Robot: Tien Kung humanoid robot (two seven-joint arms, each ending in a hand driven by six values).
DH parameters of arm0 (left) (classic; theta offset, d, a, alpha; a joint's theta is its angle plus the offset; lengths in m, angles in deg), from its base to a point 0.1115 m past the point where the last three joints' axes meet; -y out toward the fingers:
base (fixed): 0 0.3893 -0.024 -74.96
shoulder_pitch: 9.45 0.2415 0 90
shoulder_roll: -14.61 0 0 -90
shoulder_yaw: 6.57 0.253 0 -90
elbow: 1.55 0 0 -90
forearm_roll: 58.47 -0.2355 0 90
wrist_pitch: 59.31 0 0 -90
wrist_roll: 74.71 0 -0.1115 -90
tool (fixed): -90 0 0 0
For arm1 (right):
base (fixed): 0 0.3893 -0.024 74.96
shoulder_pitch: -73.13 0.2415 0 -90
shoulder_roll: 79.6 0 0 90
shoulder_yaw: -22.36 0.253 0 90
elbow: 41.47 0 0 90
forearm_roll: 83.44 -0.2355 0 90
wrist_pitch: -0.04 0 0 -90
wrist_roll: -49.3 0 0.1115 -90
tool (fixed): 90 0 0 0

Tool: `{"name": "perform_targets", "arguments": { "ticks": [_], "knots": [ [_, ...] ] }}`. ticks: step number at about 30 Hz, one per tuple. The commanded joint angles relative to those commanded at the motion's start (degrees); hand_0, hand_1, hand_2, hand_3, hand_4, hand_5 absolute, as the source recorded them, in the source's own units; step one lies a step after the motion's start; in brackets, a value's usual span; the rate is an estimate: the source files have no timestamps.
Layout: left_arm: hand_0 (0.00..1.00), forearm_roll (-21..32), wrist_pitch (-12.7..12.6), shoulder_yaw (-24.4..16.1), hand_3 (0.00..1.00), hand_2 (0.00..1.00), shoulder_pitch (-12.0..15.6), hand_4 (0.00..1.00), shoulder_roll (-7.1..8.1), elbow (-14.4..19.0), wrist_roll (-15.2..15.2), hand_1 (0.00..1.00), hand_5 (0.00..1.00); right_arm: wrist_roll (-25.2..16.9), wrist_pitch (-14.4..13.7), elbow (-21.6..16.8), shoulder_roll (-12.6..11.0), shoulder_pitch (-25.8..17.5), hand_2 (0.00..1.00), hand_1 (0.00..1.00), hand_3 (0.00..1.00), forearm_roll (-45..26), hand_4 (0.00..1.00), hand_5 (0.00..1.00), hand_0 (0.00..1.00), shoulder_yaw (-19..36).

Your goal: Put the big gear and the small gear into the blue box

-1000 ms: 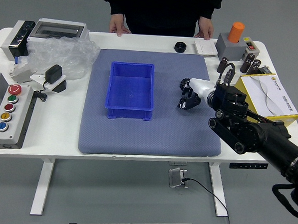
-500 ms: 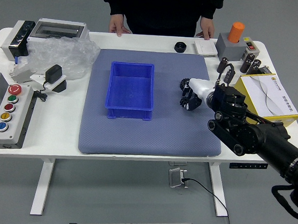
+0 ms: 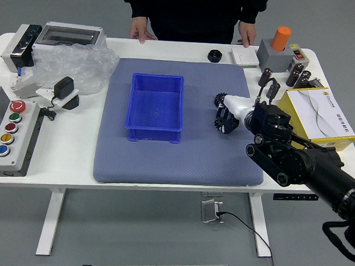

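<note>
Just beyond the right hand point(image 3: 240, 109) and its black fingers point(image 3: 227, 121): dark toothed gear point(image 3: 220, 99), partly hidden, on textured blue-grey mat point(image 3: 170, 163) | fingers: opening and any grip cannot be told | left of fingers: rectangular blue plastic box point(image 3: 155, 134) | farther beyond fingers: person's hands point(image 3: 246, 34) at smooth white counter's point(image 3: 72, 145) far edge

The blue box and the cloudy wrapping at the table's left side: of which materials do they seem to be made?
The blue box looks like molded plastic, smooth with a slight sheen: one even color and raised rims suggest it. The wrapping seems to be thin, clear plastic film, perhaps bubble wrap; it is crumpled, shiny and see-through in places.
</note>
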Motion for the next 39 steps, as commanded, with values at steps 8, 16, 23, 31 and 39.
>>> {"name": "perform_targets", "arguments": {
  "ticks": [8, 16, 23, 31, 39],
  "knots": [
    [0.882, 0.0, 0.0, 0.0, 0.876, 0.834, 0.0, 0.807, -0.01, 0.0, 0.0, 0.835, 0.336, -0.1, -0.8, 0.2, 0.1, -0.1, 0.422, 0.453, 0.438, -0.2, 0.774, 0.002, 0.636, 0.1],
    [0.881, 0.1, 0.0, 0.1, 0.876, 0.834, 0.0, 0.807, 0.04, 0.0, 0.0, 0.835, 0.336, 0.0, -1.5, -0.1, -0.1, 0.1, 0.418, 0.448, 0.435, -0.1, 0.770, 0.002, 0.632, 1.1],
    [0.880, 0.1, 0.0, 0.1, 0.876, 0.833, 0.0, 0.807, 0.10, 0.0, 0.0, 0.834, 0.336, 0.5, -1.3, -1.7, -0.8, 0.4, 0.411, 0.444, 0.429, 0.4, 0.763, 0.002, 0.622, 2.2],
    [0.880, 0.2, 0.0, 0.1, 0.876, 0.834, 0.0, 0.807, 0.31, 0.0, 0.0, 0.834, 0.336, 1.5, -0.6, -6.1, -2.2, 1.3, 0.410, 0.444, 0.426, 1.9, 0.756, 0.002, 0.616, 3.5],
    [0.880, 0.0, -0.1, -0.1, 0.876, 0.834, -0.1, 0.807, 0.46, 0.0, -0.1, 0.833, 0.336, 2.5, 0.1, -11.5, -3.0, 2.8, 0.411, 0.447, 0.429, 3.6, 0.750, 0.002, 0.619, 4.1]
  ]
}}
